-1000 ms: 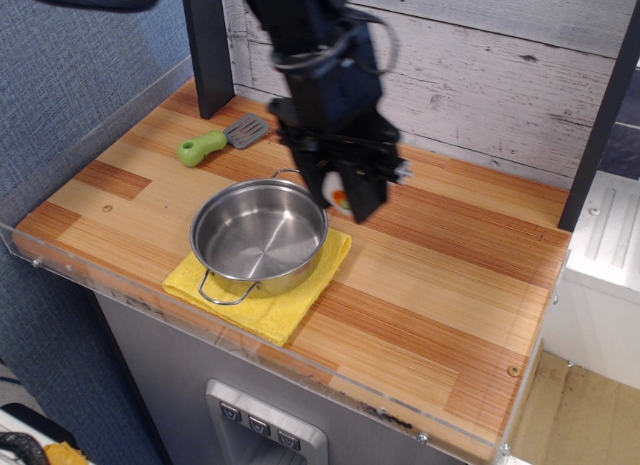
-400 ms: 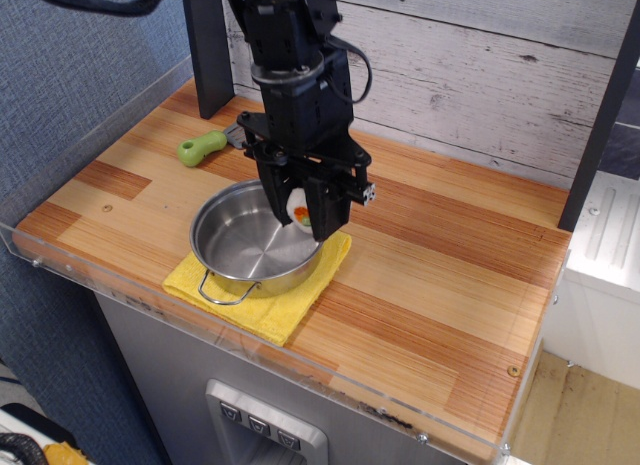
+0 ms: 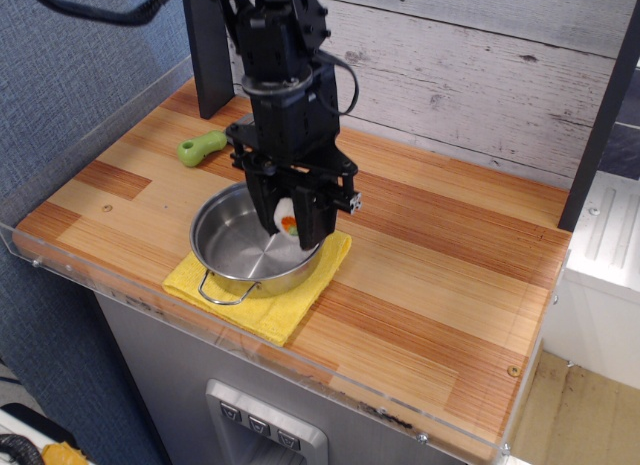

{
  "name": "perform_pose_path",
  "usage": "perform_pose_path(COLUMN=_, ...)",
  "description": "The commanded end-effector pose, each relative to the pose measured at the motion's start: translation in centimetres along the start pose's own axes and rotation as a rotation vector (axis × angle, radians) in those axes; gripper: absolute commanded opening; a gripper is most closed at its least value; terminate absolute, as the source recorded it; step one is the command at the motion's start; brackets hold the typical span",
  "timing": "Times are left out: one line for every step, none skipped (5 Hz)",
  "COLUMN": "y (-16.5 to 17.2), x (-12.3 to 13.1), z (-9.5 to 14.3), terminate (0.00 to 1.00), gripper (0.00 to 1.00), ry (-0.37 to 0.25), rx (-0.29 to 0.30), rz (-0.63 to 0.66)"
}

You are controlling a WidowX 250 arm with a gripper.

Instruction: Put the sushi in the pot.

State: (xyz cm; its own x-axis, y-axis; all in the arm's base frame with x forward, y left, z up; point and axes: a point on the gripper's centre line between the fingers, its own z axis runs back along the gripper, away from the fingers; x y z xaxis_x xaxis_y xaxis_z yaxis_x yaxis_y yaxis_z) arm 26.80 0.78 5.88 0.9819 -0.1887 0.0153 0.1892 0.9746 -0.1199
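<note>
My gripper (image 3: pixel 289 223) is shut on the sushi (image 3: pixel 288 218), a small roll whose white end with an orange-green centre shows between the black fingers. It hangs over the right part of the pot (image 3: pixel 235 253), a shallow shiny steel pot with wire loop handles, just above its inside. The pot stands on a yellow cloth (image 3: pixel 250 307) near the front left of the wooden counter.
A green-handled spatula (image 3: pixel 203 146) lies behind the pot at the back left, partly hidden by the arm. A dark post (image 3: pixel 207 45) stands at the back left. A clear acrylic lip (image 3: pixel 250 350) runs along the counter's front edge. A white plank wall is behind.
The gripper with the sushi has moved left and toward the front, from beside the pot's right rim to above the pot's inside, and has come lower.
</note>
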Motion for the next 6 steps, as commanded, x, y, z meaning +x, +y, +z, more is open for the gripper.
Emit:
perform_pose_path(y=2.3, x=0.1, z=0.8, terminate=0.0, gripper=0.0, ry=-0.018, rx=0.009, rz=0.049)
perform_pose_path(y=3.1, x=-0.1, z=0.9, terminate=0.0, gripper=0.0, ry=-0.013, rx=0.01, rz=0.063)
perform_pose_path(y=3.5, x=-0.2, z=1.2, terminate=0.0, gripper=0.0, ry=-0.001, rx=0.021, rz=0.065)
perform_pose_path(y=3.3, x=-0.3, z=1.2, terminate=0.0, gripper=0.0, ry=0.011, rx=0.033, rz=0.052)
perform_pose_path(y=3.1, x=-0.3, z=1.0, terminate=0.0, gripper=0.0, ry=0.037, rx=0.044, rz=0.031)
perform_pose_path(y=3.4, x=-0.5, z=0.8, terminate=0.0, gripper=0.0, ry=0.039, rx=0.029, rz=0.044)
